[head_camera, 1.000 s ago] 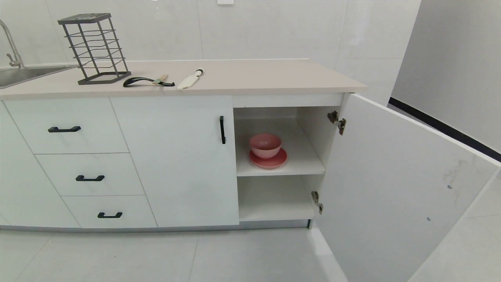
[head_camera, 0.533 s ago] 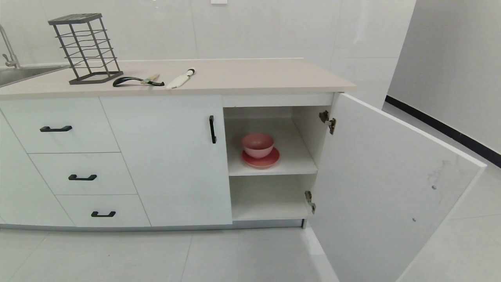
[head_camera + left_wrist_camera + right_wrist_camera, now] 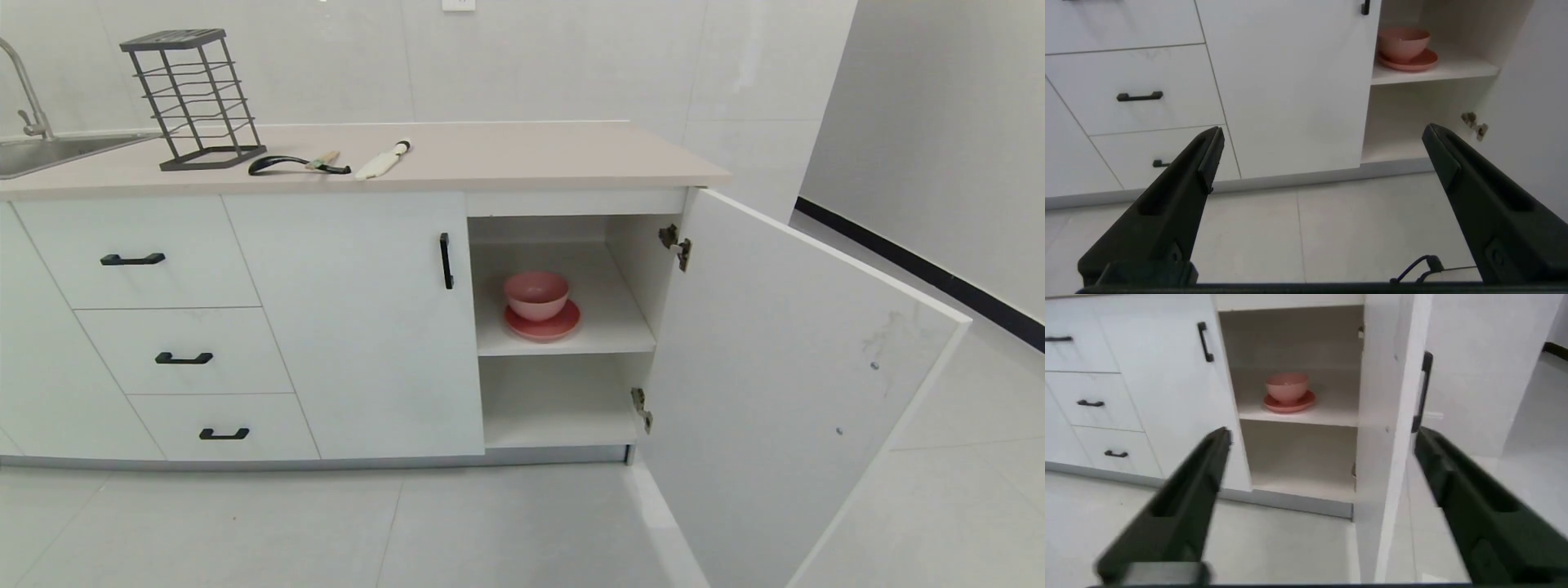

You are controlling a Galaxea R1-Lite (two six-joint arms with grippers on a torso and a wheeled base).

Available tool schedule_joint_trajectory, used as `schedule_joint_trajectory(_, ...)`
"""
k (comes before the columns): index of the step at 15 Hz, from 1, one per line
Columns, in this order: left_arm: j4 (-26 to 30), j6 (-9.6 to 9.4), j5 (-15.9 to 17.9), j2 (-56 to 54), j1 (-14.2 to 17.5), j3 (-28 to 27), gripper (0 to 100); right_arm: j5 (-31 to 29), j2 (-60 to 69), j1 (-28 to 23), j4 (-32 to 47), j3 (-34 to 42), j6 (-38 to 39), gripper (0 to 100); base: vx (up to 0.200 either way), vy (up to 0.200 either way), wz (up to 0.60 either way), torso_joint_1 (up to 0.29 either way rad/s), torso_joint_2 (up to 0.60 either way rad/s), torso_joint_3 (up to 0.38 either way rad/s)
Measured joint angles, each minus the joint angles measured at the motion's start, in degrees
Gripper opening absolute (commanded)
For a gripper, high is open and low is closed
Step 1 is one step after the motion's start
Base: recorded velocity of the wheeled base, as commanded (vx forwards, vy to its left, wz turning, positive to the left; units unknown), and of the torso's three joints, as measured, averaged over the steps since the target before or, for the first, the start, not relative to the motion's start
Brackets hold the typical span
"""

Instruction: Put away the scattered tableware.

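From the head, on the surface (image 3: pixel 531 155), left to right: rack (image 3: pixel 194 100), black ladle (image 3: pixel 282 162), white knife (image 3: pixel 380 162), both lying flat, near each other. From the wrists, lower down: drawers (image 3: pixel 1127 77), open cabinet (image 3: pixel 1290 343), its door (image 3: pixel 784 367) swung far out. Inside, on upper shelf (image 3: pixel 612 322): pink bowl (image 3: pixel 535 294) sitting on red plate (image 3: pixel 543 329). Left jaws wide apart, holding nothing; right jaws wide too, both over the floor (image 3: pixel 1331 229).

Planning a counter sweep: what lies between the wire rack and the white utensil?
Head view: a black ladle and a small tan utensil lie there.
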State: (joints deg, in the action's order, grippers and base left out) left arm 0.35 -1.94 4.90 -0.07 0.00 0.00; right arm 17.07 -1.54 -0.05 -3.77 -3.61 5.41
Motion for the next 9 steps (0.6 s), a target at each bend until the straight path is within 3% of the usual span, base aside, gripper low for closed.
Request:
schedule_joint_trajectory(4,0.0,0.0,0.02,0.0,0.05,0.0,100,-0.07,-13.59,-0.94,-0.26,-8.05,-1.78,0,0.0,0.0,0.0,0.0,0.0,0.0)
schedule_joint_trajectory(6,-0.02,0.0,0.02,0.0,0.07,0.0,100,-0.05,-23.16,-4.91,-2.47,-11.04,-5.1,0,0.0,0.0,0.0,0.0,0.0,0.0)
schedule_joint_trajectory(9,-0.02,0.09,0.0,0.0,0.07,0.0,100,0.01,-37.46,-11.65,-12.59,-13.12,-8.52,0,0.0,0.0,0.0,0.0,0.0,0.0)
